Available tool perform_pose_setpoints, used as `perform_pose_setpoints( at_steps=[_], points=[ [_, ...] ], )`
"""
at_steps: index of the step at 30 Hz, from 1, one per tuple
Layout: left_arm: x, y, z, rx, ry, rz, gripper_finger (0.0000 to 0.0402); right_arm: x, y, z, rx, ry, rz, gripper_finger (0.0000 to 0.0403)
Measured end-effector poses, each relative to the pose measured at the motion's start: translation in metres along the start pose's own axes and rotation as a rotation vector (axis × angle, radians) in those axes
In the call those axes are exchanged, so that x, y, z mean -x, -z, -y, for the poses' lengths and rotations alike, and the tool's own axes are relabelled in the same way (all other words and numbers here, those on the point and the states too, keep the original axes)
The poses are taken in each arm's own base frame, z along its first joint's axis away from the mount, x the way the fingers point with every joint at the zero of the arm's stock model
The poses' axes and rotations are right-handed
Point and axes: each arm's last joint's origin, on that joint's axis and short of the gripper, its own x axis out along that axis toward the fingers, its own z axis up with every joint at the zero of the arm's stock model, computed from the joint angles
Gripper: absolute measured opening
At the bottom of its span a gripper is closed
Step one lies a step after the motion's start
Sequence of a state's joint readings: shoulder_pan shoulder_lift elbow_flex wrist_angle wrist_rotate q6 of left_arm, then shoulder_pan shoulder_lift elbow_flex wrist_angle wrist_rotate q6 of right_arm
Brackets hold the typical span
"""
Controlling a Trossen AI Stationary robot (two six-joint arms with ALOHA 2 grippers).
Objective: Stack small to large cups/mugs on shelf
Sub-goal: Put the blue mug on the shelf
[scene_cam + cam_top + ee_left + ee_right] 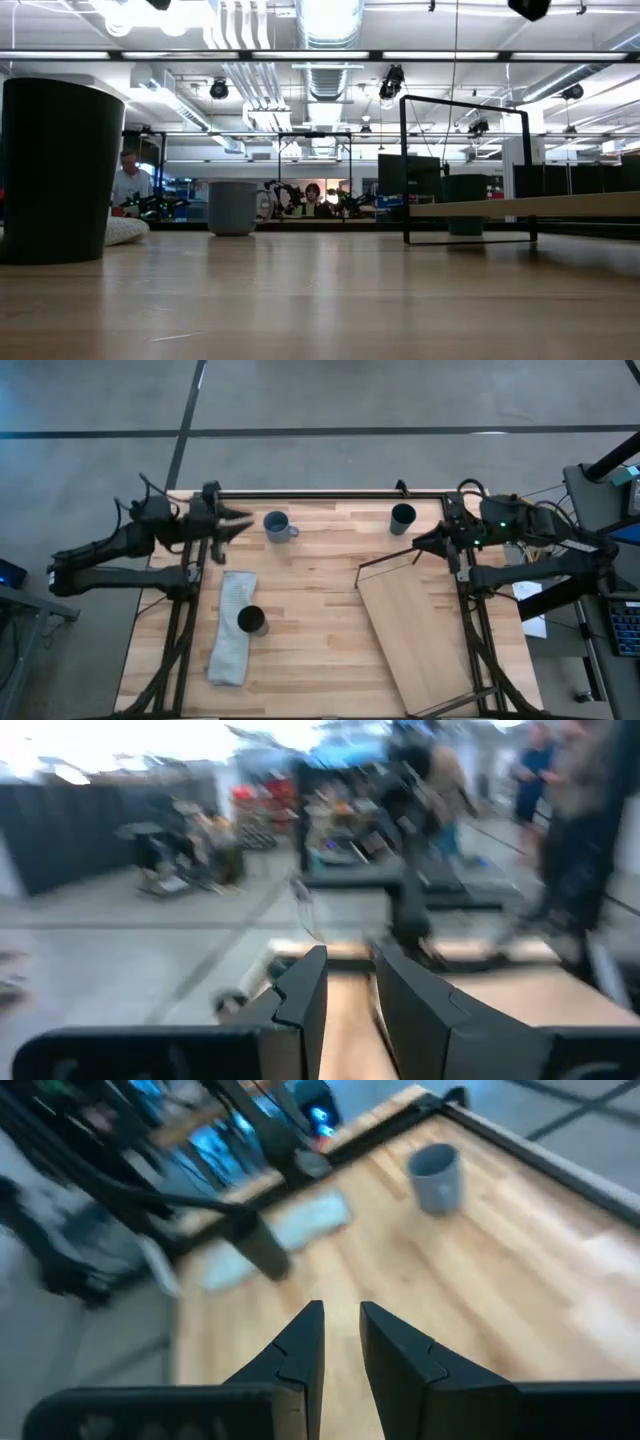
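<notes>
Grey folded cloth lies lengthwise near the butcher-block tabletop's left edge. Person seated in background, low view.

This was a big robot lab or workshop, not a home. The floor under the table was bare grey concrete with dark lines across it. In the low view, the ceiling was open, with round silver air pipes, long bright lights and black lamps hanging down. Far behind the wooden table stood more black robot arms on other tables, and people sat or stood near them. A computer screen showed at about 2 o'clock from the table's middle. Cables and boxes lay by the table's right side.
</notes>
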State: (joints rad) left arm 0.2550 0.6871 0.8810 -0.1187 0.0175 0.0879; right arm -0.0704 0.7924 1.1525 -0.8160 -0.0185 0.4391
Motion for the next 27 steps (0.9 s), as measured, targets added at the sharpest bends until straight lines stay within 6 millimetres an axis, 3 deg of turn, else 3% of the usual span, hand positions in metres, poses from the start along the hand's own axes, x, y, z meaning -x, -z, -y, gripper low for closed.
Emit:
perform_pose_setpoints(
  at_steps=[5,13,19,27],
  points=[
    [-0.018,-0.028,-0.008,-0.006,-0.188,-0.037,0.0077,-0.011,-0.004,0.002,0.163,0.211,-0.228,0.0064],
    [-0.047,-0.031,-0.012,-0.019,-0.281,-0.190,0.0077,-0.031,0.001,0.016,0.158,0.622,-0.650,0.0098],
    [-0.055,-0.037,-0.013,-0.027,-0.282,-0.184,0.0077,-0.060,0.003,0.025,0.161,0.678,-0.759,0.0130],
    [-0.050,-0.039,-0.014,-0.024,-0.294,-0.175,0.0077,-0.096,0.004,0.039,0.225,0.746,-0.889,0.0146]
  ],
)
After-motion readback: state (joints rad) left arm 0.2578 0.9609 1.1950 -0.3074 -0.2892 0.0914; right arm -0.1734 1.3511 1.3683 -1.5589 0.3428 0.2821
